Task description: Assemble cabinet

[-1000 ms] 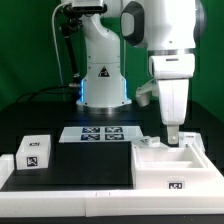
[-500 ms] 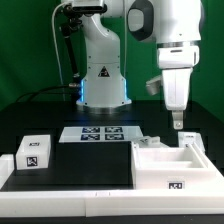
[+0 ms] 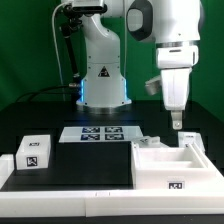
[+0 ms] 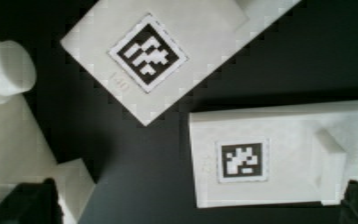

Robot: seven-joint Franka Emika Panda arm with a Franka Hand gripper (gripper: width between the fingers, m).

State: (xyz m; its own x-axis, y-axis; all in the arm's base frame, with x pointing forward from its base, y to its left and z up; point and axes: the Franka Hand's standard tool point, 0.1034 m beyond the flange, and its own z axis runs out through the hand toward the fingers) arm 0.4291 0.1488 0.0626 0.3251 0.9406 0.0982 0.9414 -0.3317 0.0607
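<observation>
- Cabinet [image 3: 170, 165] parts lie spread over the near half of the black surface [image 3: 90, 160]; I count one open box-like shell at the exterior view's right, one small white block [image 3: 36, 152] at its left, and low white panels along the near edge [image 3: 60, 187] and the left side.
- Some parts carry a black-and-white square tag: one on the block's front, one on the shell's front wall.
- Shell: a shallow open tray shape with raised walls; a smaller white piece [image 3: 150, 146] sits at its back left corner. What else lies inside I cannot tell.
- Wrist view: two tagged white faces show, a tilted square panel [image 4: 158, 55] and a boxy part [image 4: 274, 160], apart from each other with black surface between; which cabinet parts these are I cannot tell.
- Marker board [image 3: 101, 133]: one, flat on the surface behind the parts, with four tags in view.
- Fingers [image 3: 176, 121]: one pair, hanging behind the shell's back right part, apart at full width and holding nothing.
- Arm [image 3: 170, 50]: one, white, its base [image 3: 103, 70] standing at the far side of the surface with a blue glow at its foot.
- Room: green wall behind [image 3: 30, 50], dark cables [image 3: 68, 60] hanging at the exterior view's left of the base.
</observation>
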